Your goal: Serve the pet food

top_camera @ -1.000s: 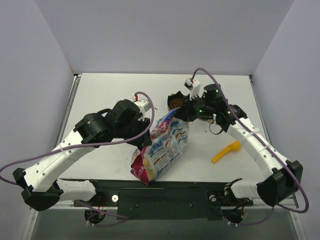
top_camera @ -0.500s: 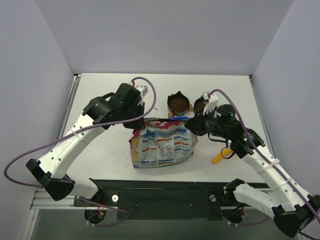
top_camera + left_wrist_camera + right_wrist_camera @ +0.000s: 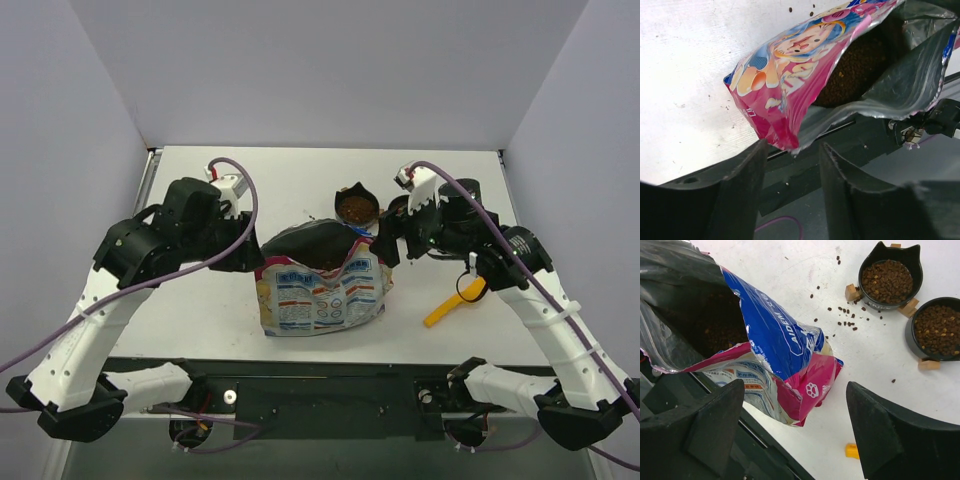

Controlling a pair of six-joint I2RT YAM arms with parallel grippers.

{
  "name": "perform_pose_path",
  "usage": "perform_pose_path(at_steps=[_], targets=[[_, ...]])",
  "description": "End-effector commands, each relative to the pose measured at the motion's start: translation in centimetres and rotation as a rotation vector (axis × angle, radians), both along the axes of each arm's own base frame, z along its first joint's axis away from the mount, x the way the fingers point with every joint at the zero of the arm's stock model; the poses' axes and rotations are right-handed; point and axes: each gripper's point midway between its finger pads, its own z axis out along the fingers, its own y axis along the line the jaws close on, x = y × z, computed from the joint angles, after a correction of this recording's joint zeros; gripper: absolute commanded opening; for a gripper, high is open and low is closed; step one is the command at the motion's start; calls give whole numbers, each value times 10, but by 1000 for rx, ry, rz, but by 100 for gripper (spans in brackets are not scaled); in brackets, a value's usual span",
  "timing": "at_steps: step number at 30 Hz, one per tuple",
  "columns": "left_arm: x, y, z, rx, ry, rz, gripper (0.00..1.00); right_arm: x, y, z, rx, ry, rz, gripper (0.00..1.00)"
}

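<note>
white table (image 3: 200, 180): pet food bag (image 3: 322, 290) stands upright at mid-width close to the near edge, mouth gaping, printed white-and-blue back facing the near edge. kibble (image 3: 855, 65) visible deep inside. left gripper (image 3: 792, 155) sits at the bag's left top corner, jaws apart, magenta corner just above the fingertips, not clamped, holding nothing. right gripper (image 3: 795, 385) sits at the bag's right top corner, jaws wide open, corner between them untouched. two black bowls (image 3: 891, 277) beyond the bag toward the far edge, right of centre, both holding kibble. yellow scoop (image 3: 455, 303) lies toward the near right corner. loose pellets (image 3: 845, 320) scattered beside the bowls.
</note>
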Motion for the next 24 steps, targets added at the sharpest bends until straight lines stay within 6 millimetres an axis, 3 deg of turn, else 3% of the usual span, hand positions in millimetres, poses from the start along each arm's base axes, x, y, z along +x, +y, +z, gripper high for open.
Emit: perform_pose_path(at_steps=[1, 4, 8, 12, 14, 18, 19, 20, 21, 22, 23, 24], targets=[[0, 1, 7, -41, -37, 8, 51, -6, -11, -3, -109, 29, 39, 77], [-2, -1, 7, -52, -47, -12, 54, -16, 1, -2, -64, 54, 116, 74], [-5, -9, 4, -68, -73, -99, 61, -25, 5, -18, -85, 62, 208, 74], [2, -12, -3, -67, -117, -121, 56, -16, 19, -20, -59, 32, 249, 72], [7, -9, -6, -48, -133, -102, 53, -12, 24, -20, -59, 29, 265, 65], [19, -6, -5, -18, -167, -71, 34, -1, 22, -20, -65, 5, 223, 42], [23, -5, -5, -7, -175, -58, 29, 1, 21, -21, -68, 5, 209, 24], [25, -4, -4, -3, -182, -50, 14, 5, 13, -22, -82, -10, 169, 10], [32, 10, -9, 60, -189, 15, 0, 9, 4, -22, -84, -9, 121, 0], [37, 23, -6, 94, -201, 102, 0, 11, -6, -23, -84, -30, 70, 0], [42, 53, -9, 195, -214, 232, 0, 17, -22, -24, -70, -25, -8, 0], [44, 66, -7, 220, -228, 303, 0, 22, -45, -24, -68, -56, -111, 0]])
